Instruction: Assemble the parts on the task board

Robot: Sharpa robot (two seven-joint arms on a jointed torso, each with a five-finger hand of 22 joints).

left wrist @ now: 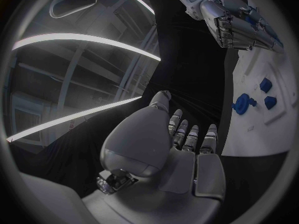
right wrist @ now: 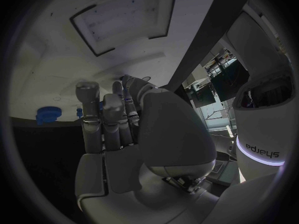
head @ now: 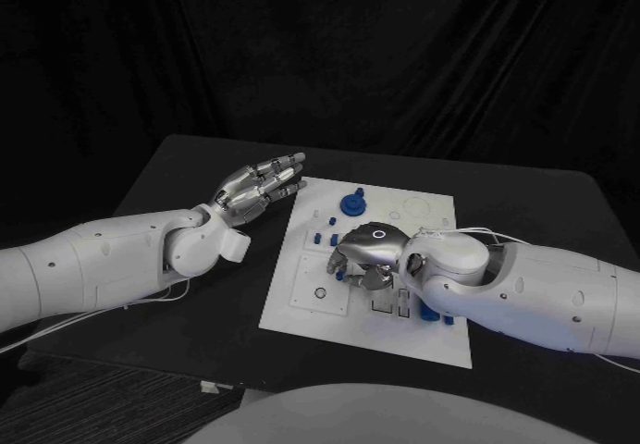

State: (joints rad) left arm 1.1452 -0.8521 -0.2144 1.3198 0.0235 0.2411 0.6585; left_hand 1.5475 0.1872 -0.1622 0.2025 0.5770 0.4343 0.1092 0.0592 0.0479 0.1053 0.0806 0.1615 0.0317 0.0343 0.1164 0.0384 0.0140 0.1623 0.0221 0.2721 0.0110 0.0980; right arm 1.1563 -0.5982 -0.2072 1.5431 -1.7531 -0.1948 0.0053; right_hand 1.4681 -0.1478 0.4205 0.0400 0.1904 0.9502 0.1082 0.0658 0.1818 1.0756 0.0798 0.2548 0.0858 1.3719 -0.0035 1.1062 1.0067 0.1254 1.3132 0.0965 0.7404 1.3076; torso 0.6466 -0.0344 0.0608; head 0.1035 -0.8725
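Task board (head: 301, 310) is parked mid-table, blue parts (head: 352, 203) scattered on it. Right hand (head: 367, 254) is lowered over its centre, fingers curled down among parts; grip can't be told. Left hand (head: 260, 188) is hovered at 10 o'clock, fingers spread, holding nothing.

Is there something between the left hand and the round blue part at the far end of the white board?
Nothing visible. The left hand hangs open beside the board's far left corner, and only bare board lies between it and the round blue part.
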